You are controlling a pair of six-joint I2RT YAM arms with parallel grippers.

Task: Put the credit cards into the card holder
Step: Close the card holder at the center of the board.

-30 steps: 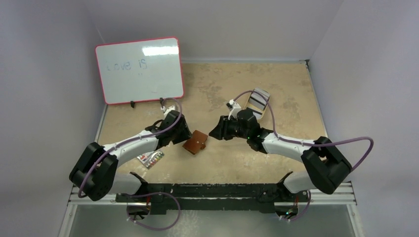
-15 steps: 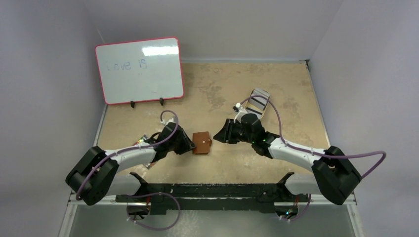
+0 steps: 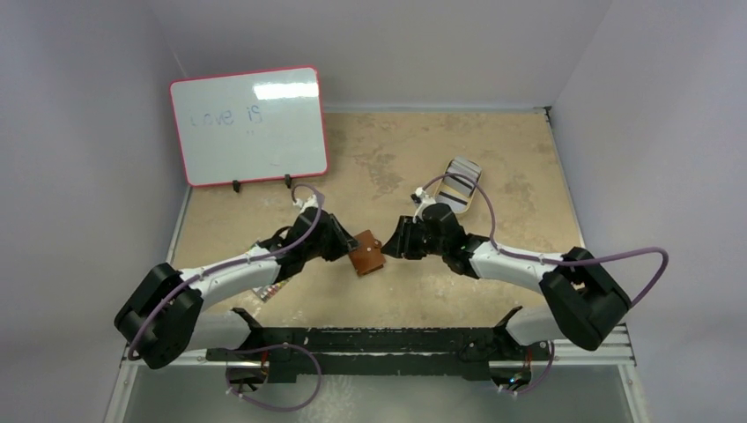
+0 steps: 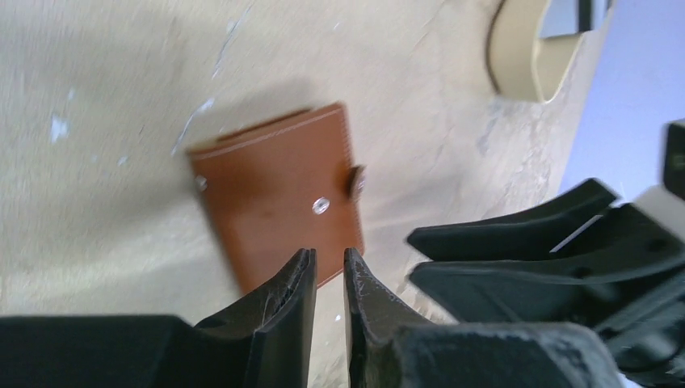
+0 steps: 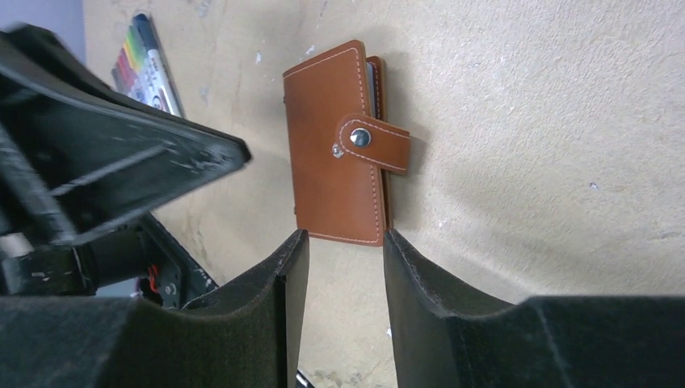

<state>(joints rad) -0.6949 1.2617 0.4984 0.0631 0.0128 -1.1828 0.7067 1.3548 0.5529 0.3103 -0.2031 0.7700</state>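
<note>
A: Where does the card holder (image 5: 335, 153) lie?

B: It lies flat on the table (image 3: 396, 150), mid-scene between the two arms, with its strap unsnapped. The credit cards (image 3: 460, 182) sit well apart from it, in a tan oval tin (image 4: 517, 56) at the far right.

A: Why do both grippers crowd it?

B: Probably because the holder must be opened before any card goes in, with one arm pinning the leather and the other lifting the strap. The right gripper (image 5: 346, 236) comes from the right with its fingers spread, just short of the holder's edge. The left gripper (image 4: 327, 263) has its fingers almost pressed together, only a slit between them, over the holder's left edge. Whether they nip the leather cannot be told.

A: And the surface and the room?

B: The tabletop is tan, mottled and scuffed, and the leather would likely slide on it. Pale walls close it in. A red-framed whiteboard (image 3: 249, 123) stands at the far left, and a pack of markers (image 5: 145, 65) lies near the left arm.
</note>
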